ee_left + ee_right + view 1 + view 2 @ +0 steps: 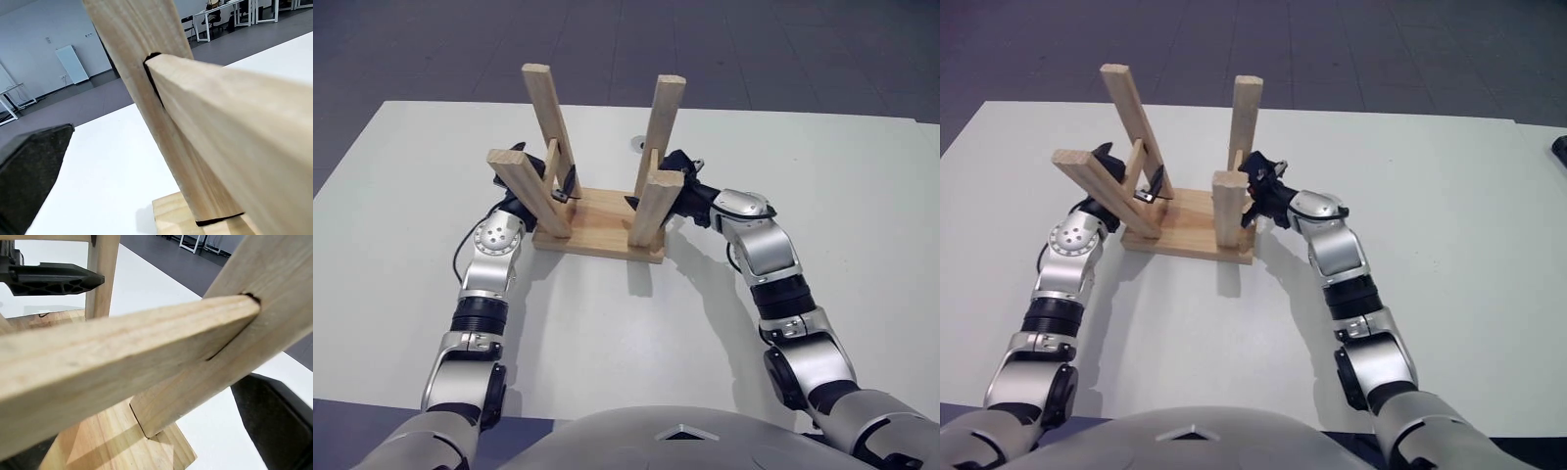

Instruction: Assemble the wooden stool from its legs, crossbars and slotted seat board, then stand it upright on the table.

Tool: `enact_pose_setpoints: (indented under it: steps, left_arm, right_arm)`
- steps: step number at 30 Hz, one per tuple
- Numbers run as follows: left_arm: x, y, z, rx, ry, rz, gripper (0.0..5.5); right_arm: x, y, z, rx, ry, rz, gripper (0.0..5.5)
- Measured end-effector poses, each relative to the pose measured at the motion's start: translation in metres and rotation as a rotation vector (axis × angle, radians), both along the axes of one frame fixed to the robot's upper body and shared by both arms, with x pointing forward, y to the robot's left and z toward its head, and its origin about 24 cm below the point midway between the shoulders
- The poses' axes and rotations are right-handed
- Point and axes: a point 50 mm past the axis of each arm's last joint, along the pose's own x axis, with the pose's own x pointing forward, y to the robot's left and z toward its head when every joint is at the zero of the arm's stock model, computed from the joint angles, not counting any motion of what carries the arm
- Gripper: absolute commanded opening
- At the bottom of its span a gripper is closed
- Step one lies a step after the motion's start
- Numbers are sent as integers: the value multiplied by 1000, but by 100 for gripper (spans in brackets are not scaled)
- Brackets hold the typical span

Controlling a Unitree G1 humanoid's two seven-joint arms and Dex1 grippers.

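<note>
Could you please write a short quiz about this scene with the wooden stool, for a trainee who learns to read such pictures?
1. True or false: the seat board lies flat on the table, and the legs point upward.
2. How many legs stand in the seat board? A) two B) three C) four
3. Fill in: the left end effector and the right end effector are each at a ____ that joins two legs.

Key: 1 true; 2 C; 3 crossbar.
</note>
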Motion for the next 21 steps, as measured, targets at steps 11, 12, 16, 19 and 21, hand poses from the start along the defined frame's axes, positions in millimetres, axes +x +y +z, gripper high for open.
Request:
enact_pose_setpoints:
  steps: [11,12,16,19,21]
  left_arm:
    - [-1,-43,1,-47,32,-58,540]
    - [-1,-46,1,-51,34,-63,540]
    - [-2,-52,1,-40,33,-74,540]
    - [-2,-56,2,-10,38,-80,540]
    - [-3,-58,4,4,46,-80,540]
  right_arm:
    - [5,-34,4,-35,-7,-82,539]
    - [5,-37,5,-37,-7,-82,539]
    - [5,-45,7,-61,-11,-77,539]
    - [7,-53,6,-86,-14,-75,539]
    - [9,-59,7,-101,-20,-75,539]
